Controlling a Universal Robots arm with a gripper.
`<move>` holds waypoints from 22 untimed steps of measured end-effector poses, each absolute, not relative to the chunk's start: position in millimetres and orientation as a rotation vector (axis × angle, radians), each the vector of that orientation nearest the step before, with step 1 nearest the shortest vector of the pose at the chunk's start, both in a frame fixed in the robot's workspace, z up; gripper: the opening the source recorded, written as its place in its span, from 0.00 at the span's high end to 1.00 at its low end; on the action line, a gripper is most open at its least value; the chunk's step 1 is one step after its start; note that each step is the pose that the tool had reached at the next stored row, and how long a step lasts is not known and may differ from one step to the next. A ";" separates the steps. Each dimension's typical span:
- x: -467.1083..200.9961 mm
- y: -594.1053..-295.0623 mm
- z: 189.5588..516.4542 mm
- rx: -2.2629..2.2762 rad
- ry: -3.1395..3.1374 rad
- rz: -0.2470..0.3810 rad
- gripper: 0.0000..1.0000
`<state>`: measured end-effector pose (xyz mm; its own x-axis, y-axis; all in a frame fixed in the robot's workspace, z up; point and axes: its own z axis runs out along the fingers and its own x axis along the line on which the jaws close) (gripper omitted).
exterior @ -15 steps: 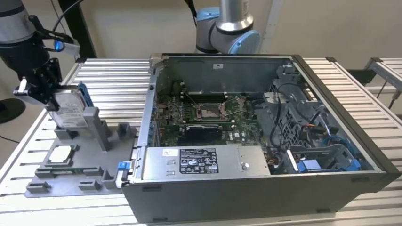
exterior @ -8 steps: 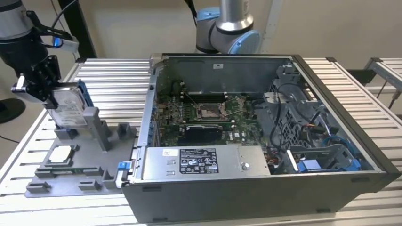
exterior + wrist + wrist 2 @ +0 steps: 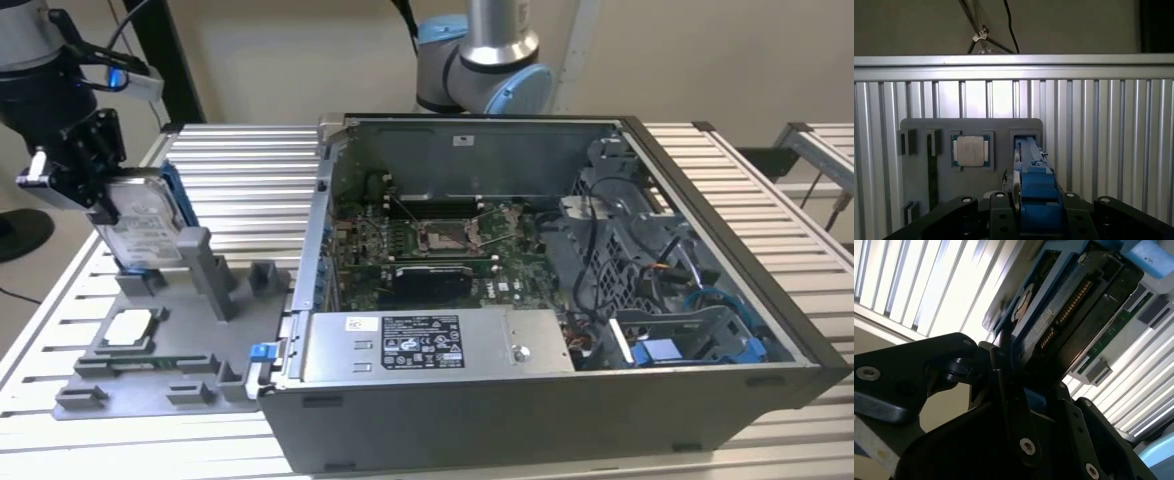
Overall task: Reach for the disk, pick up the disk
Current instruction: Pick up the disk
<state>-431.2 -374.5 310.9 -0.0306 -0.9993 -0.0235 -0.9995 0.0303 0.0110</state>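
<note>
The disk (image 3: 142,228) stands on edge at the exterior view's left, silver-grey with a white label and a blue bracket along its side. Its lower end meets a slot of the grey holder plate (image 3: 160,385); I cannot tell whether it still rests in the slot. My gripper (image 3: 112,195) comes down over its upper part, shut on it. In both wrist views the black fingers (image 3: 999,216) clamp the blue-framed disk (image 3: 1030,176) from both sides. The second wrist view shows the disk's connector edge (image 3: 1066,310) beyond my gripper (image 3: 1014,385).
A small square silver chip (image 3: 130,328) lies in the holder plate, also in the first wrist view (image 3: 970,150). An open computer case (image 3: 534,300) with a long grey labelled box (image 3: 420,345) stands to the exterior view's right. Everything rests on a slatted metal table (image 3: 240,160).
</note>
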 end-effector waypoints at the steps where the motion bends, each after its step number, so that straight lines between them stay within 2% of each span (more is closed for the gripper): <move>1: -431.2 -374.5 312.2 -2.181 2.248 0.038 1.00; 22: -431.2 -374.5 339.6 -2.181 2.248 0.038 1.00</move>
